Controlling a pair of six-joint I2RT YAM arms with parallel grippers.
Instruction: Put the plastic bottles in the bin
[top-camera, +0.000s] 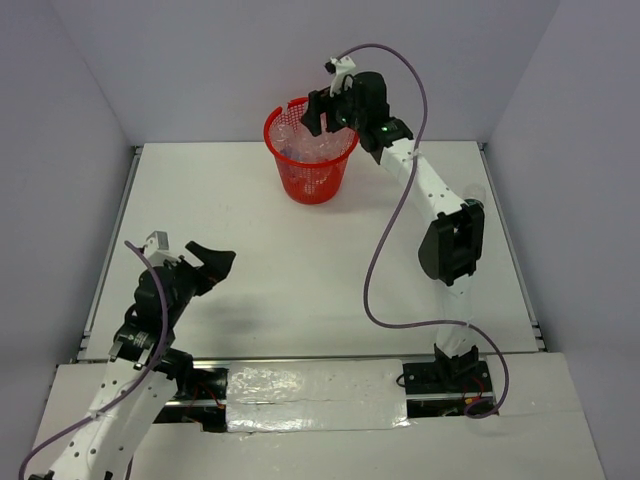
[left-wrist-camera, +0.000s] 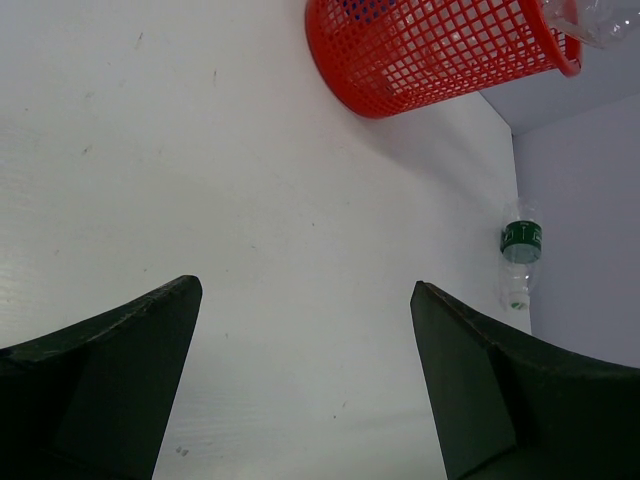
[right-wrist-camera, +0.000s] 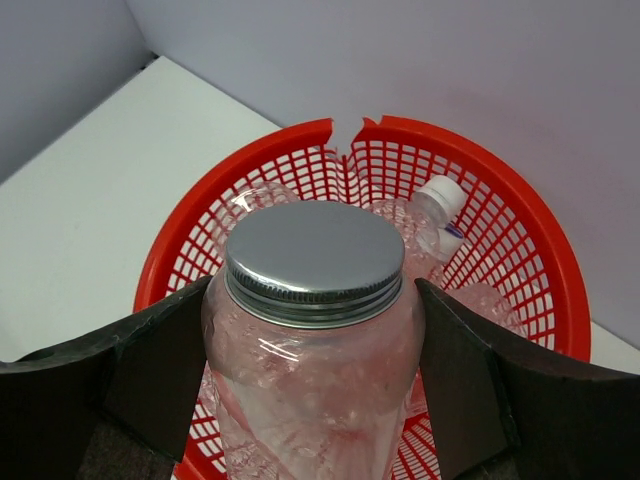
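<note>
My right gripper (top-camera: 322, 112) (right-wrist-camera: 312, 295) is shut on a clear crinkly plastic bottle (right-wrist-camera: 312, 390) with a wide grey cap, holding it upright just above the mouth of the red mesh bin (top-camera: 315, 180) (right-wrist-camera: 480, 165). Other clear bottles lie inside the bin, one with a white cap (right-wrist-camera: 440, 200). The held bottle also shows over the bin rim in the left wrist view (left-wrist-camera: 595, 20). One more clear bottle with a green label (left-wrist-camera: 520, 250) lies on the table by the right wall. My left gripper (top-camera: 208, 262) (left-wrist-camera: 305, 295) is open and empty, well above the near left of the table.
The bin (left-wrist-camera: 420, 50) stands at the back middle of the white table, close to the rear wall. Grey walls enclose the table on the left, back and right. A purple cable (top-camera: 385, 250) hangs beside the right arm.
</note>
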